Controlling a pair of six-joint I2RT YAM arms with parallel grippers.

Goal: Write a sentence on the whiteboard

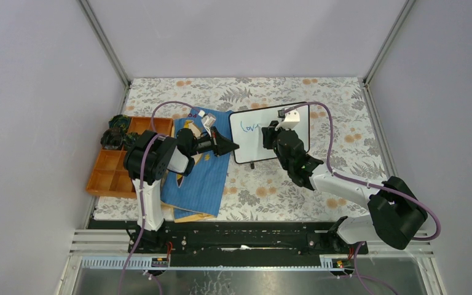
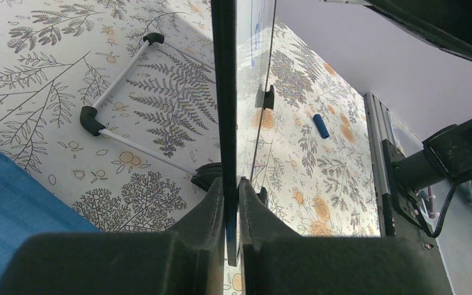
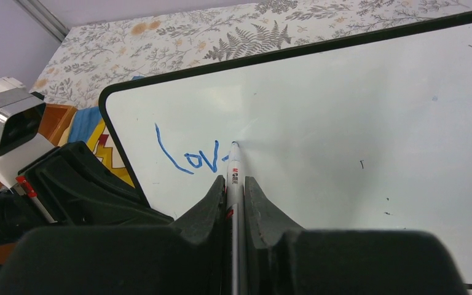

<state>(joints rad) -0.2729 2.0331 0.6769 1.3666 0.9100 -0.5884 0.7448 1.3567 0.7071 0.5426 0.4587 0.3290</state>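
Observation:
The whiteboard (image 1: pixel 246 149) stands tilted up at mid-table, and its black-framed white face (image 3: pixel 356 110) fills the right wrist view. Blue writing (image 3: pixel 190 158) on it reads "lov" near the upper left, also visible from above (image 1: pixel 247 127). My right gripper (image 3: pixel 234 179) is shut on a white marker (image 3: pixel 234 172) whose tip touches the board just right of the "v". My left gripper (image 2: pixel 231 181) is shut on the board's black left edge (image 2: pixel 224 92), seen edge-on. From above, the left gripper (image 1: pixel 232 147) is at the board's left side and the right gripper (image 1: pixel 269 136) in front of its face.
A blue cloth-like book (image 1: pixel 200 178) lies under the left arm. An orange compartment tray (image 1: pixel 107 175) sits at the far left with dark items behind it. A blue marker cap (image 2: pixel 321 126) lies on the floral tablecloth. A white tube stand with black corners (image 2: pixel 123 74) lies behind the board.

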